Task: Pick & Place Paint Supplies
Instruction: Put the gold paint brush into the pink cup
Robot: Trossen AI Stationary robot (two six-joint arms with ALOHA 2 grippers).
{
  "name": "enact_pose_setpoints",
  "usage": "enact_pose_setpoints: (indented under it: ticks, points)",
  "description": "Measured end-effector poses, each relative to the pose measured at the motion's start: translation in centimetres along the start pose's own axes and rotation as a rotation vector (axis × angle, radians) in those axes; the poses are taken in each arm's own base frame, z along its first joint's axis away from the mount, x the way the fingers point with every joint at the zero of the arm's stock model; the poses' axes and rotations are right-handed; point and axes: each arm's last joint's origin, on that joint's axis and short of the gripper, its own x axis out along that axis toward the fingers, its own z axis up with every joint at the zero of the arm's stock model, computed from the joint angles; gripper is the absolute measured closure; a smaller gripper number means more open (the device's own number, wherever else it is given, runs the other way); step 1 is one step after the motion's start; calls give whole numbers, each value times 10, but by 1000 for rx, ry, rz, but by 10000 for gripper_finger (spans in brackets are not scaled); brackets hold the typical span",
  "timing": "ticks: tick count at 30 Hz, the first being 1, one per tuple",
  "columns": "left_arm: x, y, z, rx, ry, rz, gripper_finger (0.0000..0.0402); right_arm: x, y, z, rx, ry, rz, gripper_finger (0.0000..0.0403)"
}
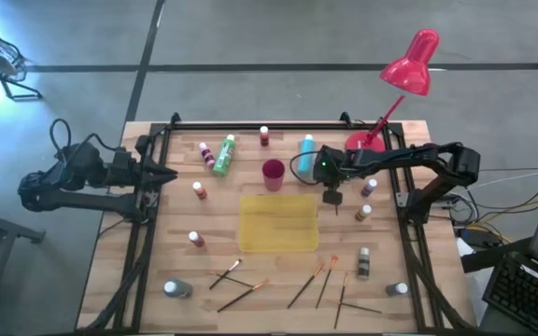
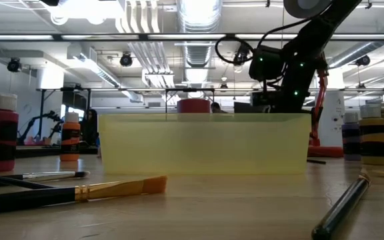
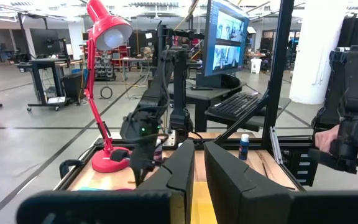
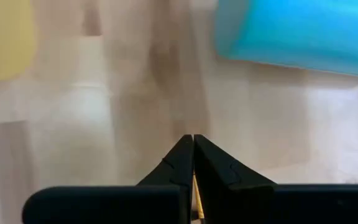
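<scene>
Right gripper (image 1: 333, 198), beside the tray (image 1: 278, 222), is shut but empty, with a brush (image 4: 197, 205) on the table beneath it. Left gripper (image 1: 162, 175) waits, nearly closed, empty.

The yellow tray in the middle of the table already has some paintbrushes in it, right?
Not quite. The high view shows the yellow tray in the middle of the table with nothing in it; the paintbrushes lie on the wood beside it.
</scene>
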Motion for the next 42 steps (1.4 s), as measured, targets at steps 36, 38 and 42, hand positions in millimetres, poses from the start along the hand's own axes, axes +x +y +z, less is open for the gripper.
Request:
enact_pose_setpoints:
  ticks: [36, 38, 42]
  points:
    - [0, 0, 0, 0, 0, 0, 355, -209, 14, 91, -10, -758, 62, 395]
    - [0, 0, 0, 0, 0, 0, 355, -216, 18, 97, -37, -846, 109, 395]
    - [0, 0, 0, 0, 0, 0, 355, -224, 23, 106, -54, -1012, 173, 395]
